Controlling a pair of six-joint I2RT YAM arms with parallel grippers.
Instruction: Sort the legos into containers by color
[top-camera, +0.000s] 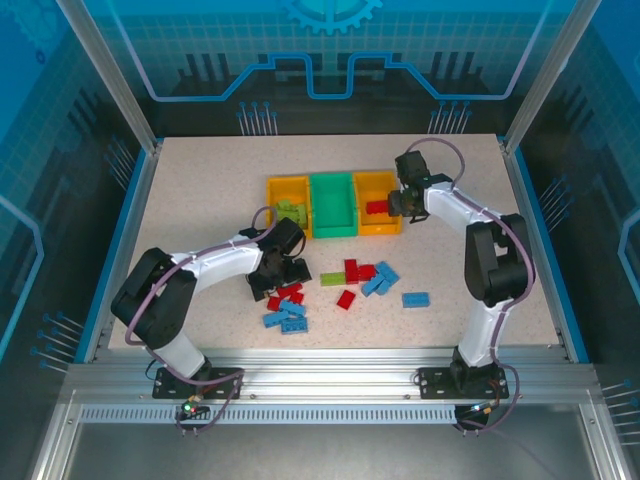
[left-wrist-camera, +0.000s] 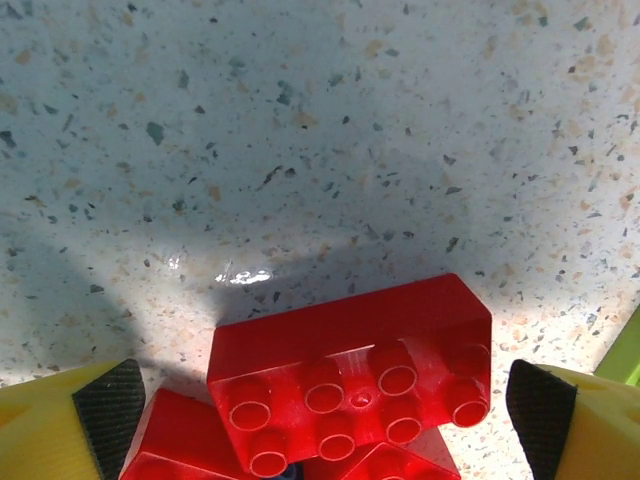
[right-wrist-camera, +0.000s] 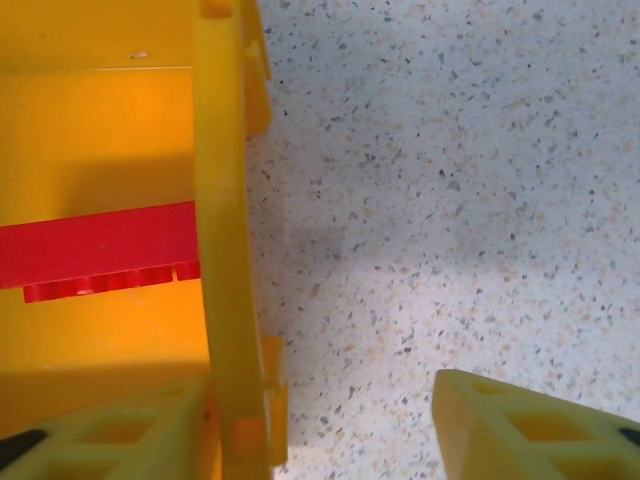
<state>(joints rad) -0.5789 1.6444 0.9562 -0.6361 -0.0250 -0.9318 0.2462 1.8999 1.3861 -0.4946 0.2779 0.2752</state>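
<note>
Top external view puts the sort well short of halfway, by my judgement. A few lime green legos (top-camera: 290, 212) lie in the left orange bin (top-camera: 275, 190) beside the green bin (top-camera: 332, 205). One red brick (top-camera: 377, 207) lies in the right orange bin (top-camera: 378, 186). A dozen or so loose bricks (top-camera: 352, 270), red, blue and green, lie on the table (top-camera: 200, 190) in front of the green bin. Left tool (left-wrist-camera: 322, 408), spread wide, straddles a red eight-stud brick (left-wrist-camera: 350, 370) in that heap without touching it. Right tool (right-wrist-camera: 315, 430) stands apart, pinching nothing, astride the right orange bin's outer wall.
</note>
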